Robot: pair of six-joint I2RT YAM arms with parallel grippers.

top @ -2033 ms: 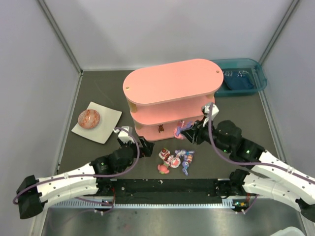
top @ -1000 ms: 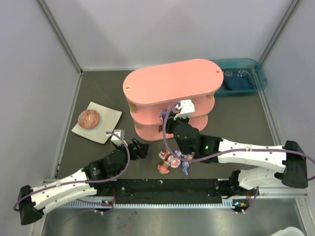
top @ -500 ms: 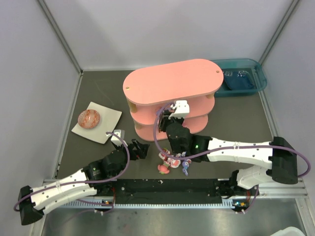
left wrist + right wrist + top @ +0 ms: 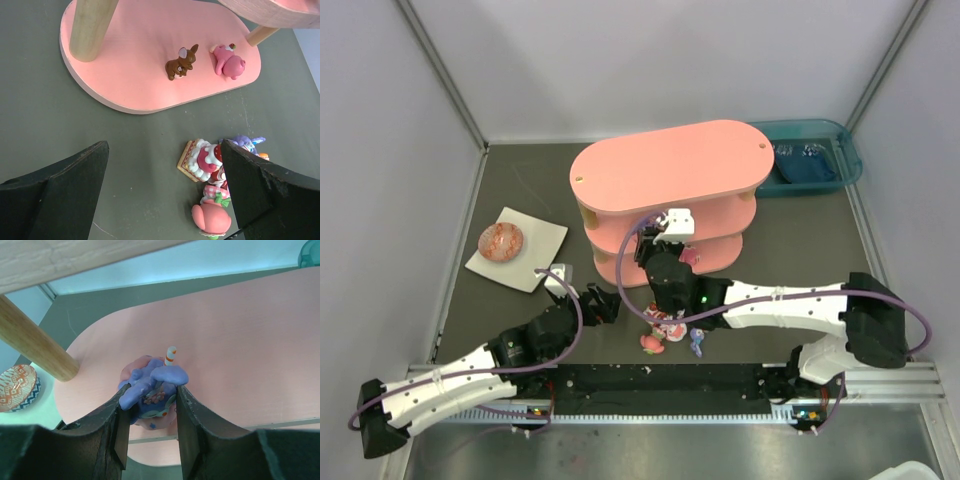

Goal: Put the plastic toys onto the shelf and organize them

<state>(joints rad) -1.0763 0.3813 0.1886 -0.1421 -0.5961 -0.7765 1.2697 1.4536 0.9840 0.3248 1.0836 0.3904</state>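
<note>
Your right jaws are partly closed around a small purple toy with a striped straw, pinching it from both sides. Over the last two seconds that arm has swung leftward across the front of the shelf. The jaws now reach in under the top board, with the middle tier directly beneath them and a wooden post off to their left. The toy hangs just above the tier or barely touches it; you cannot tell which from here. The carry looks about done, so your next step is probably to lower the toy and let go without tipping it.

Your left jaws stand wide open and empty, as they have for the past second, with that arm drawn back a little. Ahead of them on the bottom tier a brown bunny and a pink figure are already placed. Nearer, between the open jaws and towards their right side, the remaining toys lie in a heap on the worktop. You likely have several more trips to make.
</note>
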